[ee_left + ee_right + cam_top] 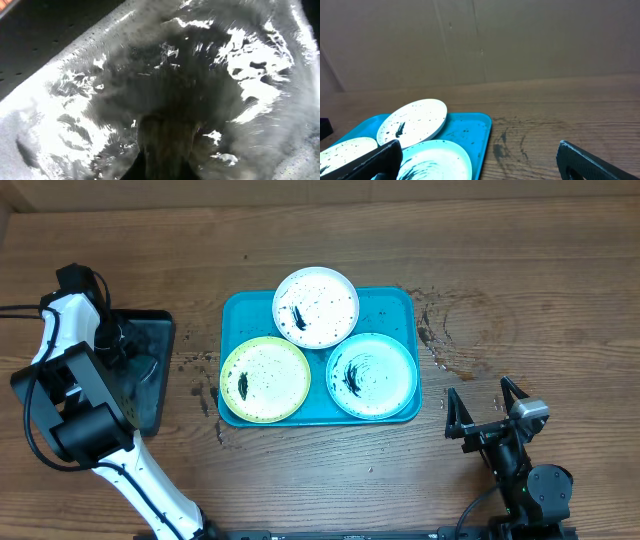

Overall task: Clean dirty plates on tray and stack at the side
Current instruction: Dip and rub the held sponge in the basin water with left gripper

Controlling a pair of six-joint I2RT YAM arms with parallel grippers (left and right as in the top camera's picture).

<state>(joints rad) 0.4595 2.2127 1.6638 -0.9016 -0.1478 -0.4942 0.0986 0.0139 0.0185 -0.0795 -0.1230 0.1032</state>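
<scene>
- The blue tray (400,305) holds three dirty plates.
- The white plate (316,306) is at its far edge, the yellow-green plate (265,379) on its left and the mint plate (372,374) on its right.
- The right gripper (478,392) is beside the tray's right side, fingers spread wide.
- The left gripper (122,343) is over a black tray (150,395), left of the blue tray. Its fingers are shut.

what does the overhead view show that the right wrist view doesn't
Only overhead: the small black rectangular tray at the table's left, the left arm over it, and the large turquoise plastic tray seen whole.
Only right wrist: most of the plain brown backdrop behind the table.
Both: the turquoise tray, the round white plate, the yellow-green plate and the pale mint plate (the wrist view crops the last two), dark specks on the wood right of the tray, and the open right gripper.
</scene>
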